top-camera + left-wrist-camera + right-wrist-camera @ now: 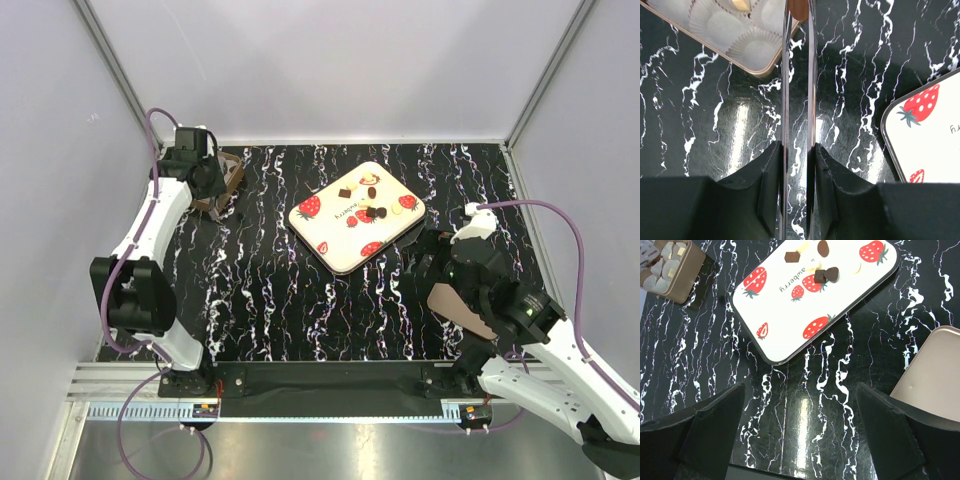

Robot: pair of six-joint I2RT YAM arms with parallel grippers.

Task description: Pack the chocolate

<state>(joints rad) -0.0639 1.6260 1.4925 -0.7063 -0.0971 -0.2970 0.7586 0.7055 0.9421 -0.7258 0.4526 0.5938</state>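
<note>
Black fingers [710, 435] of the right end effector [800, 390] fill the near edge of its wrist view. They are spread wide and released, with nothing between them, and hover over the worktop [270, 290] just short of the tray [785, 335]. A tan lid [935, 370] lies flat to its right. The chocolates [820, 275], dark, tan and cream, sit loose in a small scatter on the far half of the strawberry-printed tray, mid-worktop. The left end effector [798, 30] reaches to the far left corner at the box [760, 70]. Its jaws are drawn almost together, clenched on a brown piece [798, 7] at the tips, just beside the box rim. White paper cups [757, 50] line the box.
</note>
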